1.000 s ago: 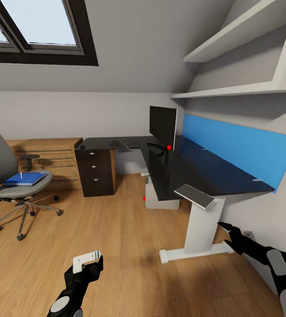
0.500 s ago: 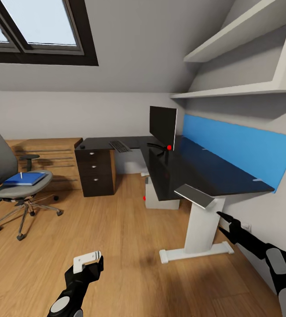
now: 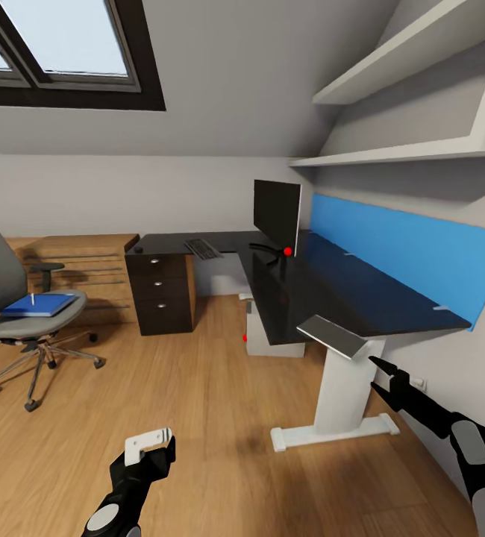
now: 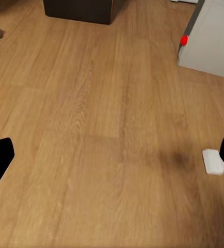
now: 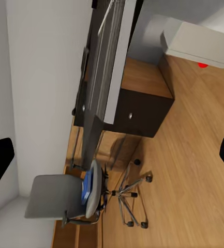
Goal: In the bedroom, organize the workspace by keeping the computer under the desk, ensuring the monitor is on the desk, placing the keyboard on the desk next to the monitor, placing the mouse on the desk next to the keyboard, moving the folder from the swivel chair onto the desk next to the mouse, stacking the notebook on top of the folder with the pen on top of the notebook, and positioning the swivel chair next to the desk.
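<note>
The desk [image 3: 302, 294] runs along the right wall and turns left at the back. On it stand the monitor [image 3: 276, 212] and the keyboard [image 3: 203, 248], with the mouse [image 3: 139, 249] at its far left end. The computer [image 3: 276, 339] sits on the floor under it. A light grey slab [image 3: 330, 333], apparently the notebook, overhangs the desk's near corner. The swivel chair [image 3: 7, 317] at the left carries the folder [image 3: 39, 304] with the pen [image 3: 32, 298] on it. My left gripper [image 3: 157, 446] hangs open over bare floor. My right gripper [image 3: 383, 377] is open beside the desk's white leg [image 3: 341, 388].
A black drawer unit [image 3: 160, 291] stands under the desk's left end, with a low light-wood cabinet [image 3: 86, 268] beside it. The white desk foot [image 3: 332, 432] lies across the floor near my right arm. A blue panel [image 3: 407, 253] and shelves line the right wall. Open wood floor [image 3: 198, 388] lies ahead.
The whole picture has shifted slightly, so the camera moved. My right gripper has risen a little beside the desk leg. The left gripper holds its place.
</note>
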Controlling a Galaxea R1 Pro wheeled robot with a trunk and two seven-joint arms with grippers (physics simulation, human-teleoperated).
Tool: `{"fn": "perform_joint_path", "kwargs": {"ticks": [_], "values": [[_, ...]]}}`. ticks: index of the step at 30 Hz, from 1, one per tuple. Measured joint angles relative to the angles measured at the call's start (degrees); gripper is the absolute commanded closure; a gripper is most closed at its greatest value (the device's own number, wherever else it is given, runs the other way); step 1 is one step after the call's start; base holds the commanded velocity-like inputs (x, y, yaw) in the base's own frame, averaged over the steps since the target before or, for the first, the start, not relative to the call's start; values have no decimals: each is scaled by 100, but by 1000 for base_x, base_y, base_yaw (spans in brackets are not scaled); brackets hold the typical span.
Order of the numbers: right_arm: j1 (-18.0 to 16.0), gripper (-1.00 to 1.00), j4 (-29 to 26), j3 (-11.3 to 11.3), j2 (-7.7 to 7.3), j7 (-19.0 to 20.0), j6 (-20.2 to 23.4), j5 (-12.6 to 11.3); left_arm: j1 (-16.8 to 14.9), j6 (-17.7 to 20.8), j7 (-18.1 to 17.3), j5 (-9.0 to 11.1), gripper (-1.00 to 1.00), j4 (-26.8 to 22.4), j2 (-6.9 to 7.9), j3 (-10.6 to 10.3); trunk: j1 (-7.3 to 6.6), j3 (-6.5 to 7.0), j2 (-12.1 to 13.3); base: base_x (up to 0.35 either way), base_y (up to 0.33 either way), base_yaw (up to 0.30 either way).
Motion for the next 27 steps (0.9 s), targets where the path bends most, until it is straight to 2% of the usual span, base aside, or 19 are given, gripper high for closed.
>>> {"fn": "perform_joint_path", "kwargs": {"ticks": [14,27], "values": [[0,-100,47,-3,0,-104,-12,8,0,0,5,3,-100,23,0,4,1,0,0,131,1,0],[0,-100,48,1,1,-118,-23,9,0,0,0,3,-100,23,0,2,1,0,0,127,71,0]]}}
